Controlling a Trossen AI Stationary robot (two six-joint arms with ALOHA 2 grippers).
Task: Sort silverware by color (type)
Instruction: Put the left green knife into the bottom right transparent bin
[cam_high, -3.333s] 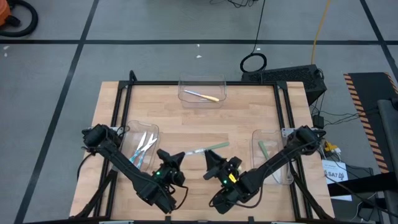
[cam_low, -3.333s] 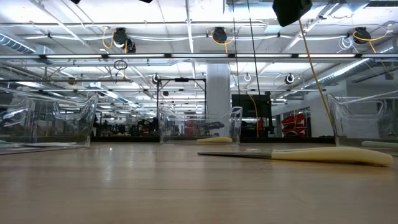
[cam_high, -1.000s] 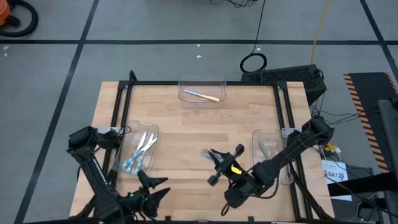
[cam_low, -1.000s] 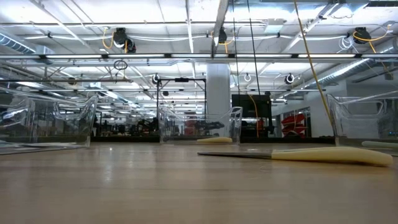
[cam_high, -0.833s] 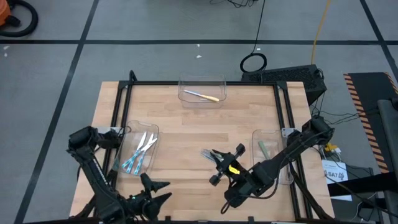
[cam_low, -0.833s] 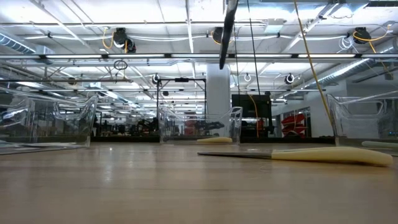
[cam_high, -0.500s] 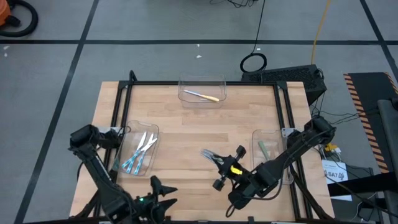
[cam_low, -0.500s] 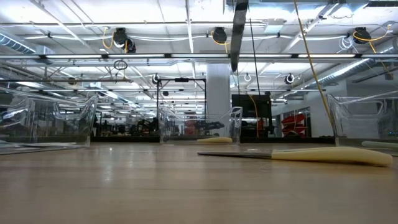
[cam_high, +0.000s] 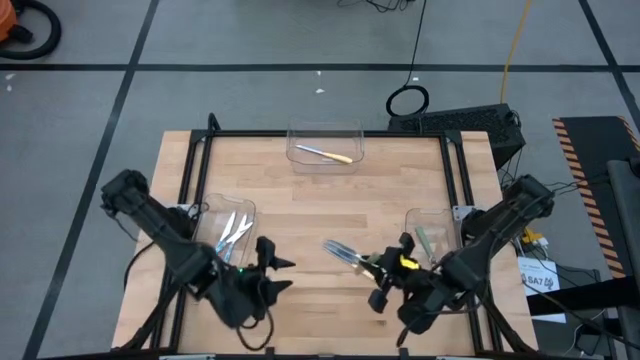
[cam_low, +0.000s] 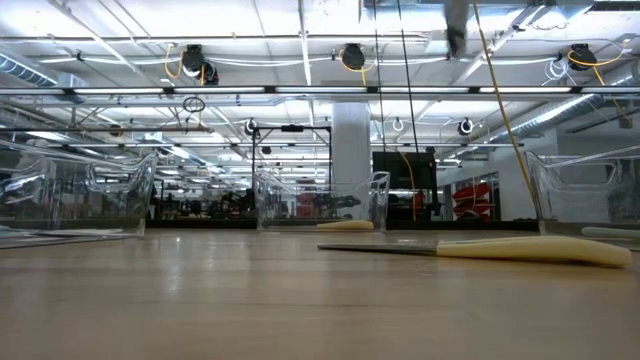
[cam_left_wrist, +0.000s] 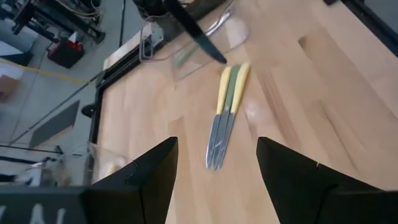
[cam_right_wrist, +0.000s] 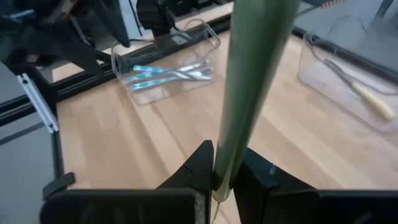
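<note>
My right gripper (cam_high: 383, 272) is shut on a green-handled utensil (cam_right_wrist: 249, 81), held above the table's near middle. Three more pieces of silverware, two yellow-handled (cam_left_wrist: 238, 84) and one green-handled (cam_left_wrist: 229, 87), lie side by side flat on the wood. Their silver heads (cam_high: 336, 248) point toward my left gripper (cam_high: 275, 275). That gripper hovers open a short way to their left and touches nothing. In the low view only a yellow-handled one (cam_low: 530, 249) shows. My right gripper pinches the green handle (cam_right_wrist: 219, 167) between its two fingertips (cam_right_wrist: 200, 163). The handle runs across the fingers and rises from them toward the wrist camera. The utensil is lifted clear of the table. Its silver head is out of the wrist view.
Three clear bins stand on the table. The left bin (cam_high: 248, 212) holds light blue utensils (cam_right_wrist: 165, 73). The far bin (cam_high: 325, 132) holds a yellow-handled one (cam_high: 328, 154). The right bin (cam_high: 452, 280) holds a green one (cam_high: 425, 240). A black frame (cam_high: 190, 160) borders the wood.
My left gripper has come up from the near edge toward the table's middle and the three lying utensils, turning as it went and opening part way. My right gripper has risen and gone toward the table's right edge with the green utensil, now shut on it.
</note>
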